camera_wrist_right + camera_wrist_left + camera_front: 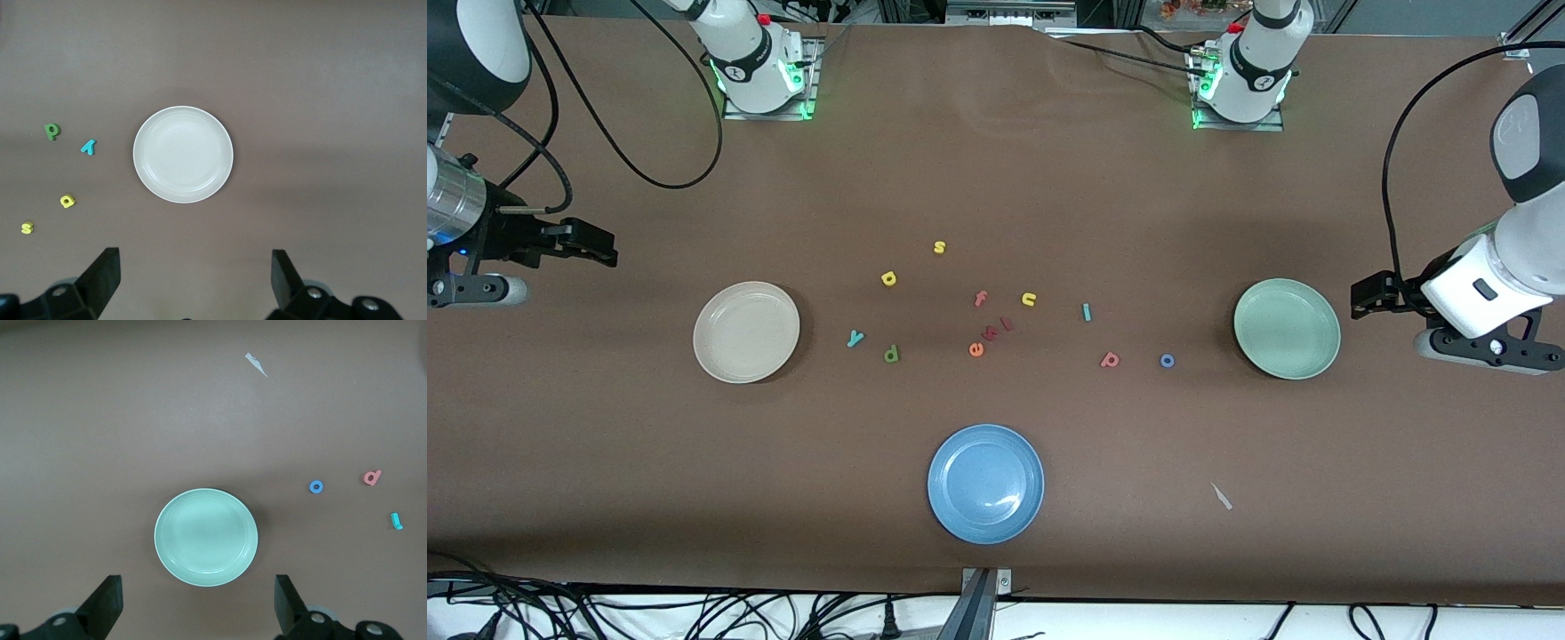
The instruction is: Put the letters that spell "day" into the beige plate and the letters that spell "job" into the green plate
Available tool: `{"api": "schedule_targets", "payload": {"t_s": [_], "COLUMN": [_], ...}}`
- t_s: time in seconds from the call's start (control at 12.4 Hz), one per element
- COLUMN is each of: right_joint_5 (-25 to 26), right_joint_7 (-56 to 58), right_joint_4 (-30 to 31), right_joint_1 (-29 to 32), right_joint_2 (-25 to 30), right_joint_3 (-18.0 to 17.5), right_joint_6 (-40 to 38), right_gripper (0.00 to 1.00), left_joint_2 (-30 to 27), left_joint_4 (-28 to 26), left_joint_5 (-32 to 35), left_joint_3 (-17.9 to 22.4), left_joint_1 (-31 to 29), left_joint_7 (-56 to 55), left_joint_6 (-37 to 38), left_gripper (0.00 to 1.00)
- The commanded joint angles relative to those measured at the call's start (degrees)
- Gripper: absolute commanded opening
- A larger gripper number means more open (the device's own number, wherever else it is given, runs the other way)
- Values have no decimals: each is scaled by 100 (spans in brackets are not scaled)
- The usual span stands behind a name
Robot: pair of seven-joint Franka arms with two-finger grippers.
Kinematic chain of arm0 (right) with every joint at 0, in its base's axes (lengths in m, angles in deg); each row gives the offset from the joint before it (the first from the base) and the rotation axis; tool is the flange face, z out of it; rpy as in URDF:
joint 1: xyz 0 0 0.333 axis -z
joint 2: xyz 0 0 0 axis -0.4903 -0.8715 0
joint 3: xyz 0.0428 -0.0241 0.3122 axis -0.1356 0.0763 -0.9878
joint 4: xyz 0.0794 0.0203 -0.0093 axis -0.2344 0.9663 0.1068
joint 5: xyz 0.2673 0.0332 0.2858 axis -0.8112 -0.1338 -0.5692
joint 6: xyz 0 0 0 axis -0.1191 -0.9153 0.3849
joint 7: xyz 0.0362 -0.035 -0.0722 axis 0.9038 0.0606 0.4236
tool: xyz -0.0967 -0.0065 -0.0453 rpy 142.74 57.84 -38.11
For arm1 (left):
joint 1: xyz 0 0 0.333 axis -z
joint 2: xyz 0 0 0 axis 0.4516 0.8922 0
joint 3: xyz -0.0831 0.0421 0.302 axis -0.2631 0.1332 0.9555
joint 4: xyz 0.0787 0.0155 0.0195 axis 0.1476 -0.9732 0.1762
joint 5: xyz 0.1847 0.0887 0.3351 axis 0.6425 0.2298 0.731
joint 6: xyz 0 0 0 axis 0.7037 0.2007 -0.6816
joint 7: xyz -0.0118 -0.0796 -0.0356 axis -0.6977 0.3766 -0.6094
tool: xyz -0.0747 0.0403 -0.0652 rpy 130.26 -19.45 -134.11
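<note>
- My left gripper [197, 603] hung with its jaws spread wide and nothing between them, up over the table's left-arm end just beside the green plate [1287, 328]; that arm waited.
- My right gripper [193, 283] hung the same way, jaws wide apart and empty, over the right-arm end beside the beige plate [746, 332]; it waited too.
- Both plates lay empty.
- Taking the blue plate [985, 483] as my landmark, every letter lay farther from the front camera than it did.
- Toward the beige plate from there lay the teal "y" [855, 338] and the green "d" [891, 355] close together, with the yellow "a" [888, 278] farther up the table.
- Toward the green plate lay the blue "o" [1167, 360] just beside the pinkish "b" [1109, 359], and the teal "j" [1086, 311] a little farther back.
- Straight up from the blue plate sat the orange "e" [976, 349], the red "f" [980, 299], the yellow "u" [1029, 300] and, farthest, the yellow "s" [939, 247].
</note>
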Motion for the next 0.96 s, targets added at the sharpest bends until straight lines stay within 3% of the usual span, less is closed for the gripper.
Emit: {"api": "schedule_targets", "payload": {"t_s": [0.0, 0.88], "right_joint_5": [-21, -117], "right_joint_7": [6, 32], "right_joint_4": [-86, -68], "right_joint_1": [23, 40], "right_joint_2": [8, 17], "right_joint_3": [4, 100], "right_joint_6": [-123, -167], "right_gripper": [100, 100], "left_joint_2": [11, 11], "left_joint_4": [83, 83], "left_joint_5": [-128, -128], "left_joint_3": [31, 23], "left_joint_1": [-4, -4], "left_joint_7": [138, 138], "left_joint_6": [79, 79], "left_gripper": [100, 100]}}
